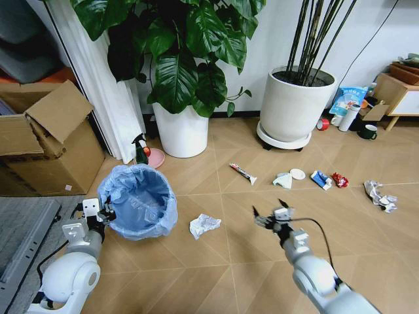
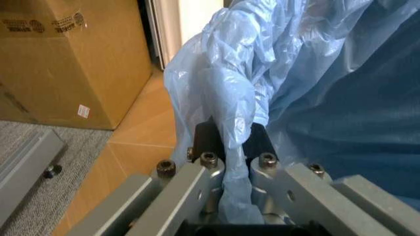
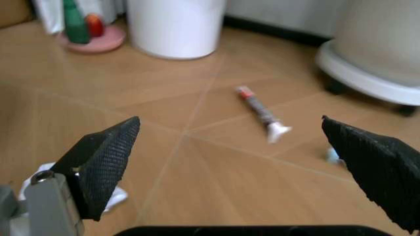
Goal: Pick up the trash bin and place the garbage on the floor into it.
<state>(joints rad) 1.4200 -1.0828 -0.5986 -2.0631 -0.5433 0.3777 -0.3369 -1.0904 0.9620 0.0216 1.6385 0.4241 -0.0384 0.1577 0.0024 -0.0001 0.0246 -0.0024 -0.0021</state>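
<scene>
Left claw (image 2: 226, 147) pinches trash bin (image 1: 139, 199) rim; right claw (image 1: 272, 216) spread above floor (image 1: 216, 261).

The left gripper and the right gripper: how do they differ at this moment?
The left gripper is shut on the rim of the trash bin, pinching its light-blue bag, while the right gripper is open and holds nothing. The left gripper is at the bin's side; the right gripper hangs over bare floor, with the small tube lying beyond it. Both have dark fingertip pads.
</scene>
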